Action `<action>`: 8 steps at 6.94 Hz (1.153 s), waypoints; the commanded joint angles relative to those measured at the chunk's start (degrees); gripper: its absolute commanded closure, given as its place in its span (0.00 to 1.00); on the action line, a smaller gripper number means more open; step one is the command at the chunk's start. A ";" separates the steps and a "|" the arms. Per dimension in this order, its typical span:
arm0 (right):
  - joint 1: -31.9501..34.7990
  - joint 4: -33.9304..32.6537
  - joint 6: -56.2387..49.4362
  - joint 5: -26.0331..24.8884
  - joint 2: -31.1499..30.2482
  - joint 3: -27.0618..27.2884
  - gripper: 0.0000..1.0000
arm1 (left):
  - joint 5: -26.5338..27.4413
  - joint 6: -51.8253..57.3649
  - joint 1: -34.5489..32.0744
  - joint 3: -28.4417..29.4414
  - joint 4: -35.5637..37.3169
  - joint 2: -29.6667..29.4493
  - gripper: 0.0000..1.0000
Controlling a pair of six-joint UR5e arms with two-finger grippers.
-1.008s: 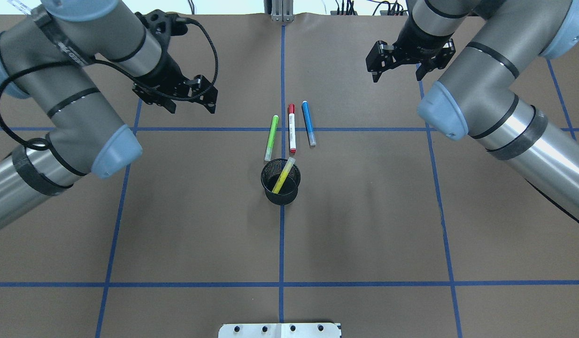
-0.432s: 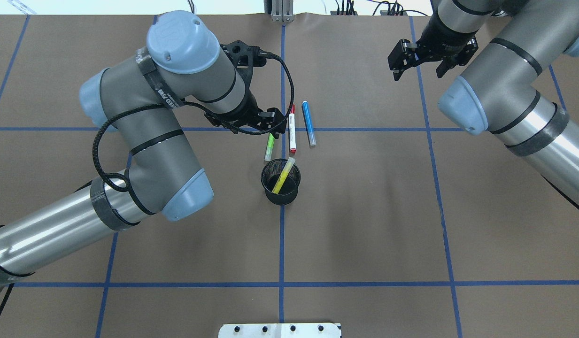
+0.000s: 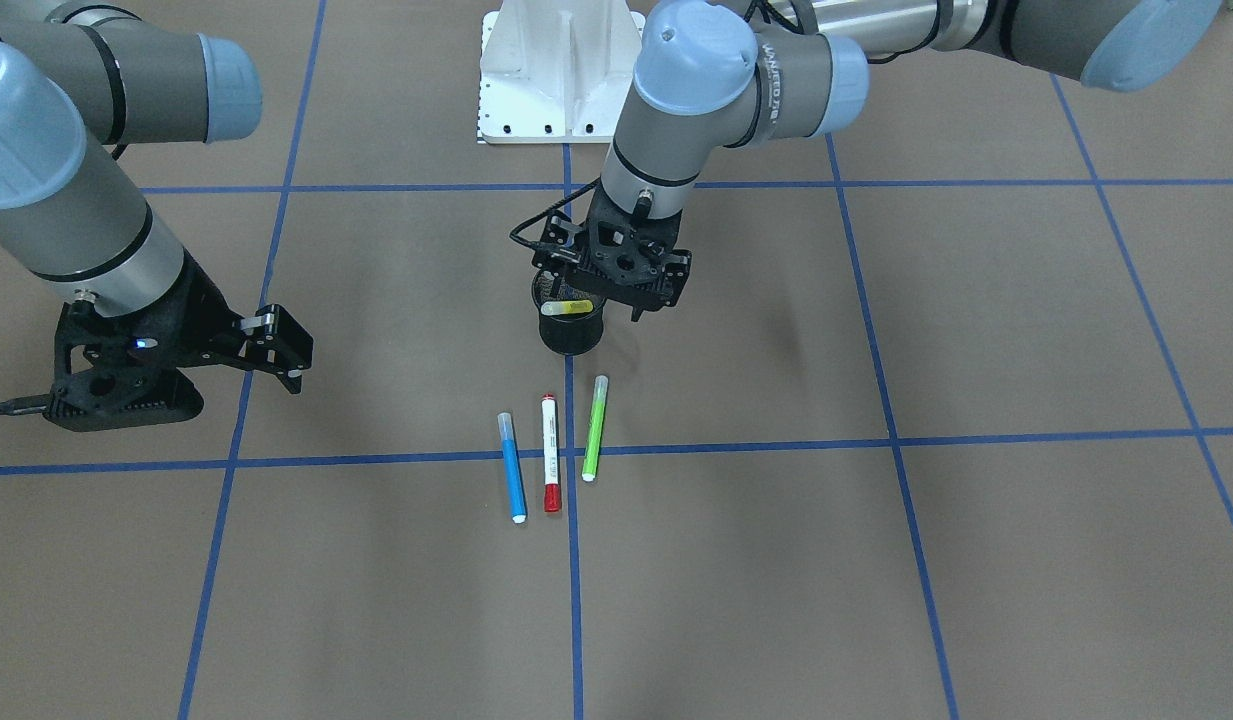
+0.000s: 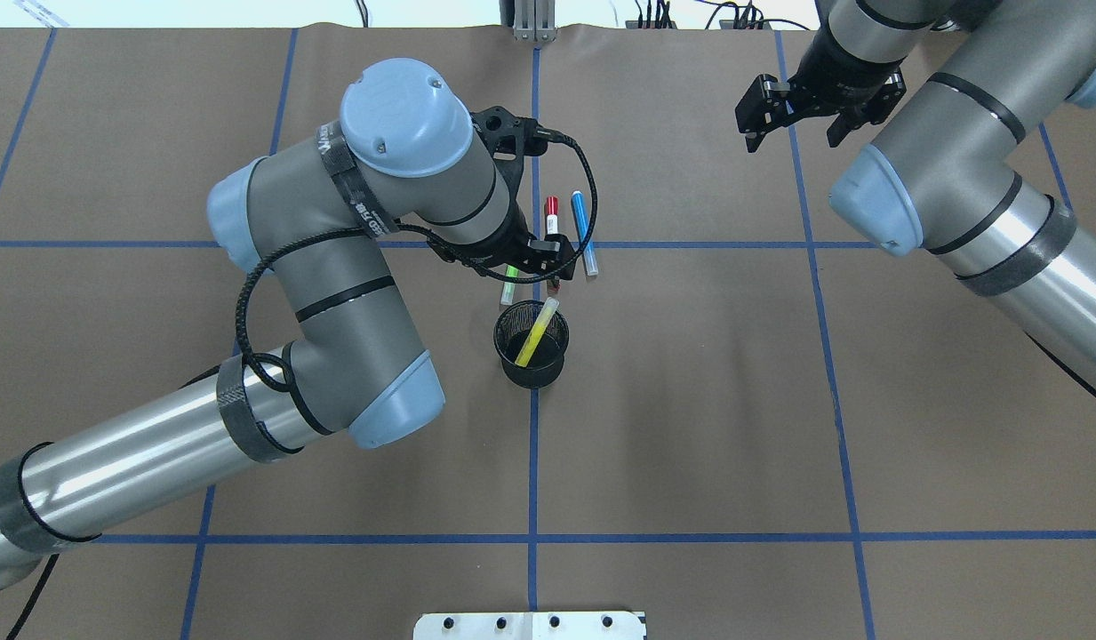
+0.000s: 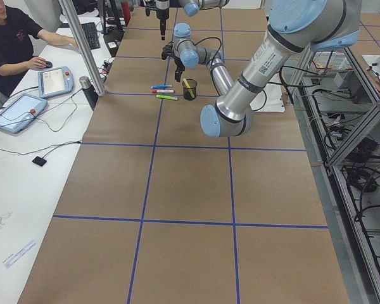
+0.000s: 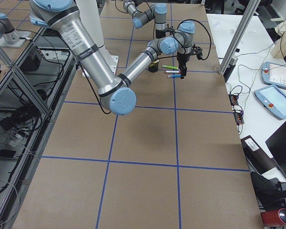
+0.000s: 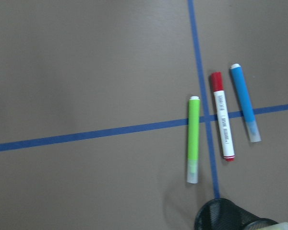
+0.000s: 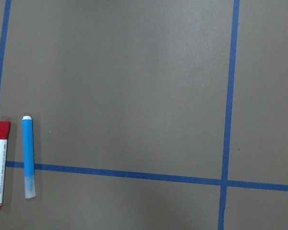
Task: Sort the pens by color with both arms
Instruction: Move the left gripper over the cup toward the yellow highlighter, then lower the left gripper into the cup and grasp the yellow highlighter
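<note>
Overhead exterior view shows one pen put away and three waiting. The yellow pen (image 4: 536, 333) stands in the black cup (image 4: 530, 378). The green pen (image 4: 509, 286), the pen with the red cap (image 4: 552, 213) and the blue pen (image 4: 582, 227) lie flat on the tabletop (image 4: 690, 400), just past the cup on the side away from the robot. So I think the sorting has only begun, with most of it left to do.

The three pens lie side by side, close together but not touching. Each one points long-ways away from the robot, almost along the blue tape line (image 4: 533, 462) down the middle. The red cap is at the far end. The blue pen's clear cap is at the near end. The green and blue pens lean out a little at their near ends. The yellow pen is tilted, with its top resting on the cup's far rim.

The left hand (image 4: 539, 262) hangs over the near ends of the green and red-capped pens. It looks spread apart and holds nothing. The right hand (image 4: 792, 133) is well off to the side, spread wide, and also holds nothing.
</note>
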 commanded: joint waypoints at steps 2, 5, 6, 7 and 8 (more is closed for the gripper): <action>1.42 0.14 -6.27 0.14 -2.97 -0.87 0.01 | 2.29 -0.25 2.09 3.95 -0.16 -2.67 0.24; 1.60 0.23 -6.48 0.23 -3.15 -1.58 0.01 | 2.90 -0.07 2.44 4.92 -0.25 -3.28 0.33; 1.69 0.23 -6.48 0.23 -3.24 -1.58 0.01 | 3.34 0.01 2.44 5.01 -0.08 -3.63 0.39; 1.60 0.23 -6.48 0.23 -3.16 -1.84 0.01 | 4.39 0.19 2.44 5.01 -0.07 -3.55 0.39; 1.60 0.49 -6.48 0.15 -3.15 -2.28 0.01 | 4.93 0.19 2.44 5.62 0.01 -3.54 0.39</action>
